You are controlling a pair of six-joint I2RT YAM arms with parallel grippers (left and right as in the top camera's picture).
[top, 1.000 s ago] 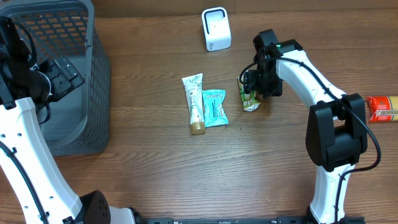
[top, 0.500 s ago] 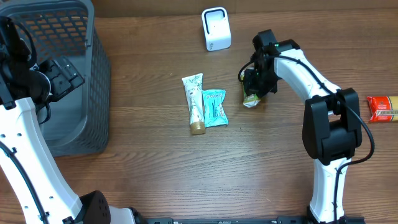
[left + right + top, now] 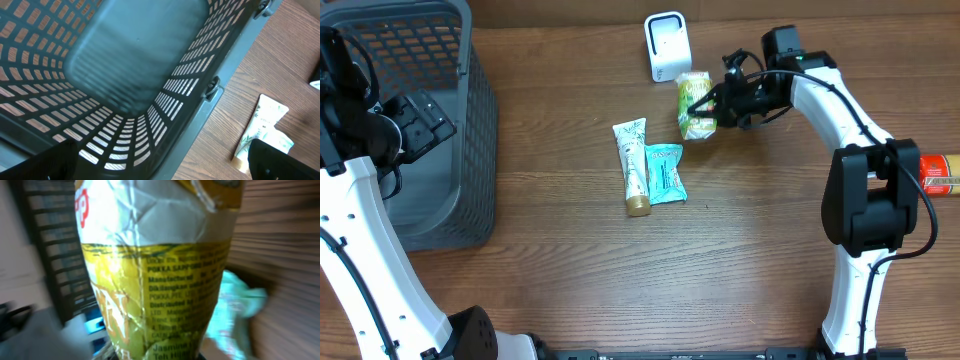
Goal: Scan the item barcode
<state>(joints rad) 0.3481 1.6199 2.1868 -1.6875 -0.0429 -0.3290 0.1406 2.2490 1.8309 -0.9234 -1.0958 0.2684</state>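
- The right gripper (image 3: 716, 103) was closed on a green-and-yellow drink pack (image 3: 694, 104), its jaws pinching the edge of the pack that faced the arm.
- The pack appeared to be off the table (image 3: 740, 260), near the white scanner (image 3: 667, 46) but apart from it.
- From the gripper, the scanner lay farther from the robot and toward its left, with the pack between the two.
- In the overhead view the pack's long axis ran roughly away from the robot, slightly tilted, so one short end pointed toward the scanner rather than a broad face.
- In the right wrist view the pack (image 3: 160, 270) filled the picture with crumpled printed text. That view was blurred and I could find no barcode, so which face carried it was unclear.
- Judging from this, the coming move depended on turning the coded face toward the scanner's front across that short gap.
- The right arm was much the nearer. The left gripper (image 3: 420, 122) hung wide open and empty over the grey basket (image 3: 480, 120), well apart from the scanner.
- A tube (image 3: 634, 165) and a teal sachet (image 3: 665, 172) lay side by side on the table, nearer the robot than the pack.
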